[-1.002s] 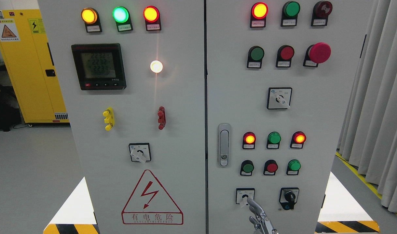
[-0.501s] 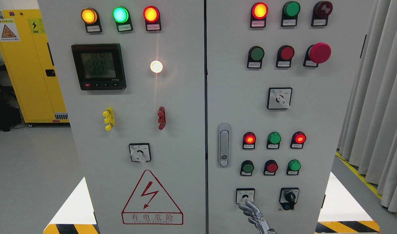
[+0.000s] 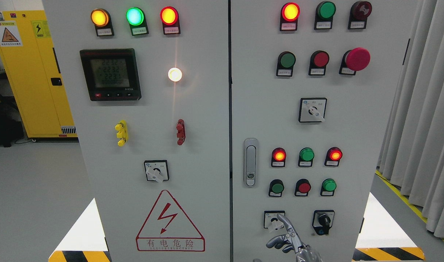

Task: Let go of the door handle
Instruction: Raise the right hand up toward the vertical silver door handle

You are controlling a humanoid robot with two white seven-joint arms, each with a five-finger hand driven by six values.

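The silver door handle (image 3: pixel 250 162) sits flush and upright on the right cabinet door (image 3: pixel 353 127), near its left edge. Nothing touches it. My right hand (image 3: pixel 285 236) comes up from the bottom edge, well below and right of the handle. One finger (image 3: pixel 284 222) points up, with its tip over the small white rotary switch (image 3: pixel 274 219). The other fingers are loosely bent and hold nothing. My left hand is out of view.
The right door carries lit and unlit pushbuttons, a red mushroom stop button (image 3: pixel 357 59) and a black selector (image 3: pixel 323 222). The left door has a meter display (image 3: pixel 110 74) and a hazard triangle (image 3: pixel 170 222). A yellow cabinet (image 3: pixel 29 72) stands left, grey curtains (image 3: pixel 425 127) right.
My right hand has come further into view. Its finger still points up at the white rotary switch. The door handle has not moved.
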